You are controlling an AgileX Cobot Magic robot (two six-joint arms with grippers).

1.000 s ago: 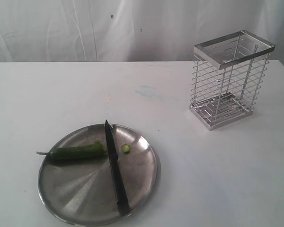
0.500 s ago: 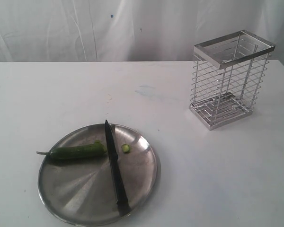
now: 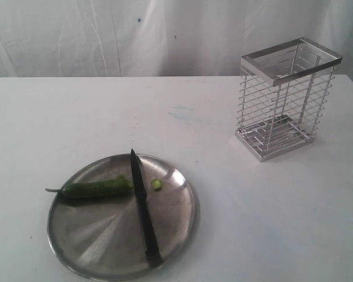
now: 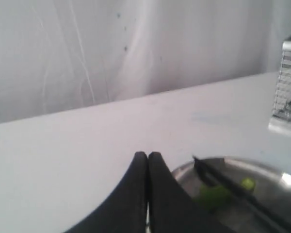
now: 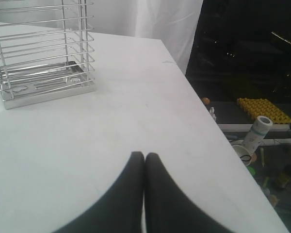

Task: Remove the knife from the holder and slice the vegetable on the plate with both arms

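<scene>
White surface [image 3: 235, 235] carries everything. Silver wire makes up the holder [image 3: 285, 100], which stands empty and upright well apart from the plate, off to the plate's right and farther back in the exterior view. The plate [image 3: 88, 249], of dull steel, sits near the front edge of the surface.

The knife [image 3: 141, 205] lies flat on the plate, not in the holder. Its long axis runs nearly front to back across the plate, with the point at the plate's far rim and the handle end resting on the near rim. The vegetable [image 3: 97, 188] lies on the plate's left half, crosswise to the blade. Its stem reaches out over the plate's left rim, and its cut end is touching or just beside the blade. A tiny green slice [image 3: 157, 185] sits on the plate just across the blade from it.

The left fingers [image 4: 138, 167] are pressed together and hold nothing. In their wrist view the plate, with knife and vegetable, lies just ahead of them, so this arm is likely the nearer one to the plate. The right fingers [image 5: 135, 167] are likewise clenched on nothing. Their view shows the holder, bare surface and some clutter past its edge, but no plate, so they seem to be farther from the plate.

With one piece cut, any further slicing would call for the handle at the plate's near rim.
</scene>
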